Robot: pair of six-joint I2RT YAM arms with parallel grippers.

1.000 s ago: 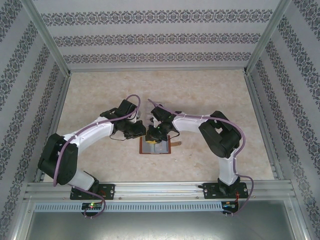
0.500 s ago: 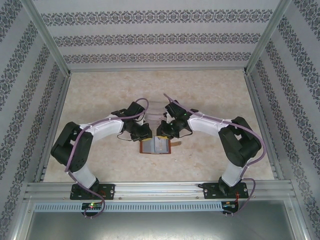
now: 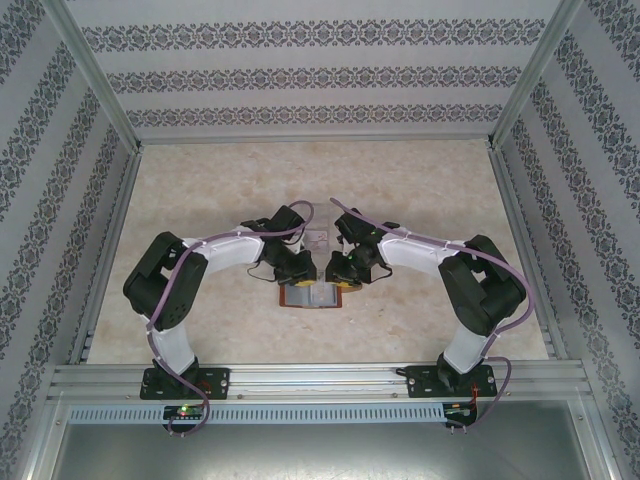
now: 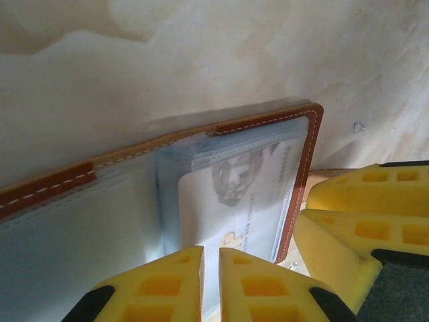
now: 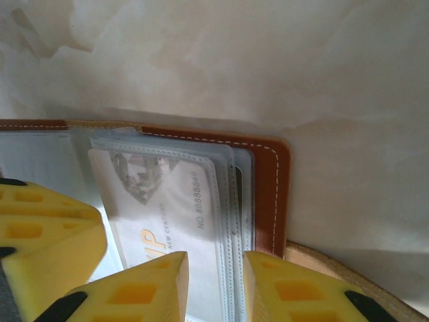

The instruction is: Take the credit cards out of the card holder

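Both arms bend over the open card holder [image 3: 312, 297] on the table [image 3: 420, 190].

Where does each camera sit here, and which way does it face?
Top external: above and behind the bases, looking down on the table; the left arm and right arm meet over the card holder.
Left wrist: on the left arm, close above the open card holder and a credit card; own jaws at bottom.
Right wrist: likewise on the right arm; own jaws at bottom.
Shared: both wrist views show that card.

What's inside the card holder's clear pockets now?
A pale card with a printed diamond sits in the front pocket of the card holder. Pockets stacked behind it overlap, so their contents are hidden.
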